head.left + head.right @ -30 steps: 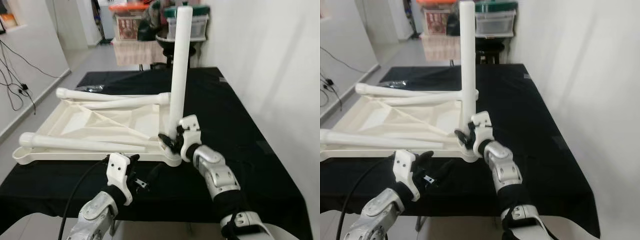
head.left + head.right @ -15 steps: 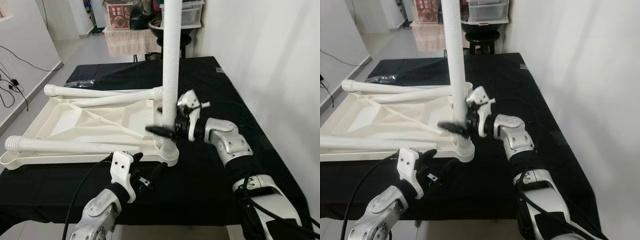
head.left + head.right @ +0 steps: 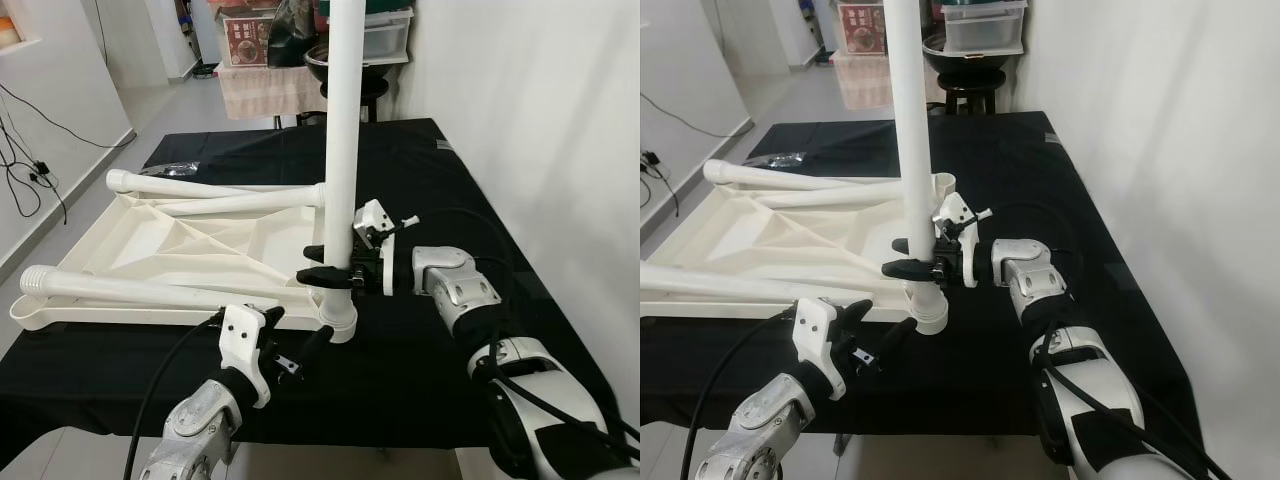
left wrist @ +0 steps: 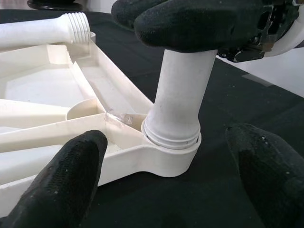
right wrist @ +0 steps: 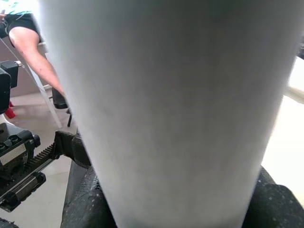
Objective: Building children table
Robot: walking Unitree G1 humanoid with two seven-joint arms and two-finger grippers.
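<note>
Upright leg (image 3: 340, 150) stands in the tabletop's (image 3: 180, 245) near corner socket; right pincer (image 3: 328, 265) pinches it low down, seemingly turning; left pincer (image 3: 290, 345) spread, below

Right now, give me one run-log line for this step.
step: leg fitting | right gripper: shut on upright leg in tabletop corner socket | left gripper: open, near corner, apart

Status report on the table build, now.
Right pincer shut on upright leg, just above its corner socket. Left pincer open, at the tabletop near that corner. Other legs lie loose on it. Nothing in the way.
</note>
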